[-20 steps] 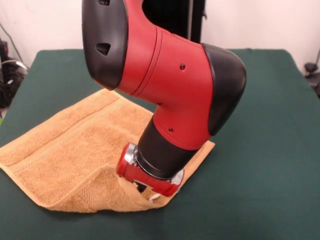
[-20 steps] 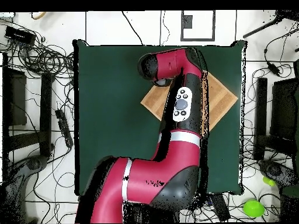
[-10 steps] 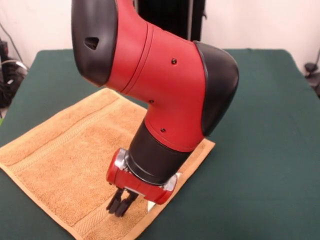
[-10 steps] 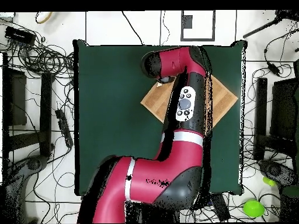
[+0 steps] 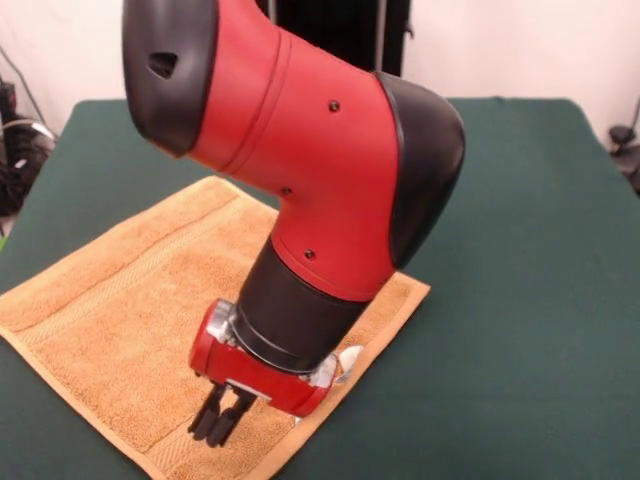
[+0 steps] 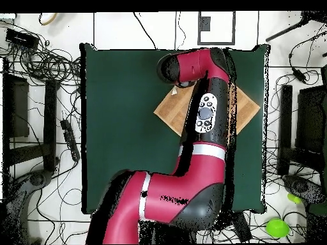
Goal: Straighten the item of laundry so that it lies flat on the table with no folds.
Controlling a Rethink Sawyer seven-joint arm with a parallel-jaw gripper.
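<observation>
The golden-orange towel, the item of laundry (image 5: 120, 310), lies spread on the green table (image 5: 520, 260) at the left, and no fold shows on the part I can see. Its front corner runs under the arm and off the bottom edge. My gripper (image 5: 219, 420) hangs just above the towel's near edge, its two black fingers (image 5: 207, 415) a narrow gap apart with nothing between them. From overhead, the towel (image 6: 171, 113) shows on both sides of the arm, which hides its middle and the gripper.
The red and black arm (image 5: 320, 170) fills the middle of the front view and covers part of the towel's far right edge. In the overhead view, cables and stands (image 6: 45, 64) lie on the floor around the table (image 6: 121, 127).
A second ago the gripper held up a fold at the towel's near edge. That fold has dropped flat, and the gripper has lifted off it and drifted left and nearer the camera.
</observation>
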